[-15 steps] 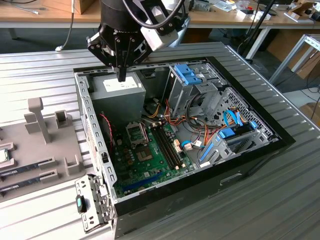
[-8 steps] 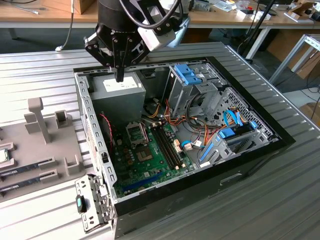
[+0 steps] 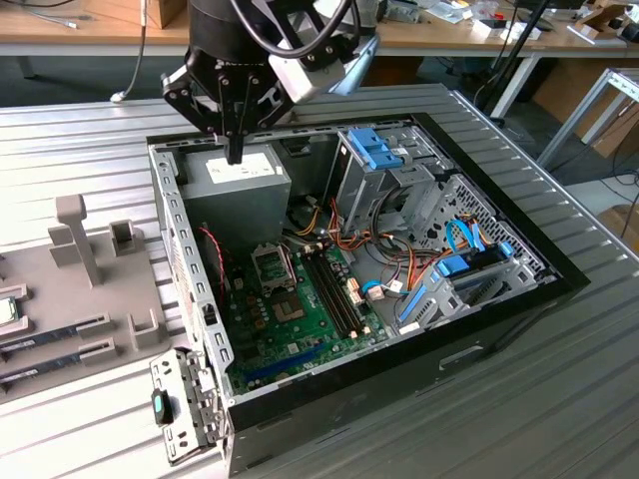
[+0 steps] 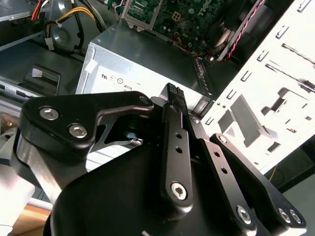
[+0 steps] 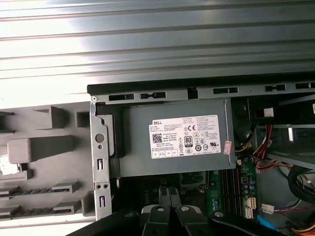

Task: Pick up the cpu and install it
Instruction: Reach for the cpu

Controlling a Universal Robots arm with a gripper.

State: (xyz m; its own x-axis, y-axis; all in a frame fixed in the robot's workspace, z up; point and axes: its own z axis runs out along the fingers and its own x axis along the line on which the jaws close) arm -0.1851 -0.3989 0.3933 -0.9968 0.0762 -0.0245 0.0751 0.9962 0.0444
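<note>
One cpu (image 3: 8,311), lying flat and metal top up on the grey tray (image 3: 60,289) at the exterior view's left, well apart from the arm. It's square, so no long axis to call. The picture edge cuts part of it off, and I can't tell which way its corner mark points.

The jaws hang tip-down over the one power supply (image 3: 235,185) at the far left corner of the open case (image 3: 349,409). They're closed together with nothing between them. In the exterior view I can't tell whether the tip touches the supply's top or sits just above it.

One socket (image 3: 272,267) on the board, just near of the supply, metal frame around a dark centre. I can't make out its pins. In the first wrist view the supply (image 5: 172,137) hides most of the socket.

Two long sticks (image 3: 50,332) lie in the tray's slots near of the cpu, their left ends cut off. Case and tray both sit on the ribbed metal table (image 3: 499,419).
</note>
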